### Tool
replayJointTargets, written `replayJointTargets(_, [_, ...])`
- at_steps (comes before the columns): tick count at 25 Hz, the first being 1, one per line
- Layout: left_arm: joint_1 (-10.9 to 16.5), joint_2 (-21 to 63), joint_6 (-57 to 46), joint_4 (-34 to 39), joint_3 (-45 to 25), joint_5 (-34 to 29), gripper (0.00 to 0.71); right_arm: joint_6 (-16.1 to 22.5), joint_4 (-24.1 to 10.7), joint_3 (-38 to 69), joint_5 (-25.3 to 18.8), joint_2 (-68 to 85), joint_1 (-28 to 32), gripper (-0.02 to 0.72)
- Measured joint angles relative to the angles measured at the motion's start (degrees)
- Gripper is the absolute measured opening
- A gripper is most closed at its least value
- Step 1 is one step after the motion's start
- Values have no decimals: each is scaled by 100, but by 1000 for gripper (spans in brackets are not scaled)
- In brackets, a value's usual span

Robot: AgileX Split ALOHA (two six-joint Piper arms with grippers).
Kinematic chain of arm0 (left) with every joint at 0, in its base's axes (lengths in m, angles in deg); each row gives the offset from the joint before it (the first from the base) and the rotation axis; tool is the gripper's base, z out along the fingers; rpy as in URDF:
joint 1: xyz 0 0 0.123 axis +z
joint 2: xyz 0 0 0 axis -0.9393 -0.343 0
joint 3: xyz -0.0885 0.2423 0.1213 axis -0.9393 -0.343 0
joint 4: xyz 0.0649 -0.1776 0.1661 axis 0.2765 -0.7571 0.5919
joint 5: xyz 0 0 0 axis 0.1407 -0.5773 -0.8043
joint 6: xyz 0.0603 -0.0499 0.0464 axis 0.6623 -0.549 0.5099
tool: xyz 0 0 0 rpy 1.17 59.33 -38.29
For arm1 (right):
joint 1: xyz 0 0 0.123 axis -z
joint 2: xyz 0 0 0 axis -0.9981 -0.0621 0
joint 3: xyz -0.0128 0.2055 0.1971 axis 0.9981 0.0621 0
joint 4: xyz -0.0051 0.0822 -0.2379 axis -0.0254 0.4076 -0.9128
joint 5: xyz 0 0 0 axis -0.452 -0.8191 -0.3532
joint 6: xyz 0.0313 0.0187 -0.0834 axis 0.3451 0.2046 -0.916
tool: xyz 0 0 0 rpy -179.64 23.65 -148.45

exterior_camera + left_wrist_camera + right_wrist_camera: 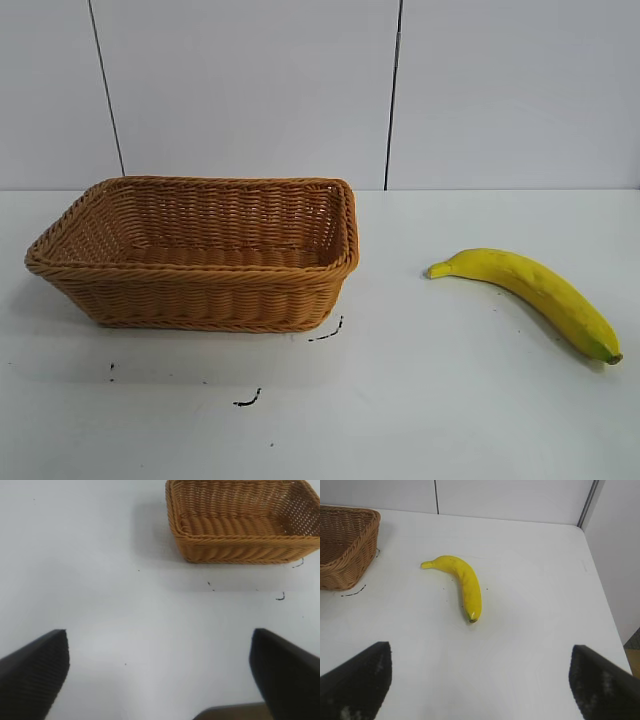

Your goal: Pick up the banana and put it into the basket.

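Banana [530, 290] lies flat on the white tabletop [420, 400], well apart from the basket [200, 255] and off to the right arm's side, so the right arm is your natural choice for the pick. Its stem end points toward the basket and its greenish-brown tip points away, the curve resting on its side; that leaves the thick middle free for a grasp across its width. The right claw [480, 680] hovers above the tabletop short of the banana, its fingers spread wide with nothing between them, ready to straddle the fruit. The left claw [160, 675] also hangs wide open and holds nothing, parked over bare tabletop on the basket's side. The basket sits upright with nothing in it, its flared mouth open upward, so you can lower the banana in lengthwise.
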Motion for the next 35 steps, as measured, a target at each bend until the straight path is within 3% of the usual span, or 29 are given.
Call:
replayJointTargets(14, [0,0,0,0,0,0,695,102,6,-290,-21,-359,0,689])
replayJointTargets(26, [0,0,0,0,0,0,695,102,7,-2453,-21,-4454,0,689])
replayJointTargets(30, [0,0,0,0,0,0,695,-29,2,-3136,-224,-5657,0,689])
replayJointTargets(35, [0,0,0,0,0,0,695,-453,13,-3927,-407,-7211,0,689])
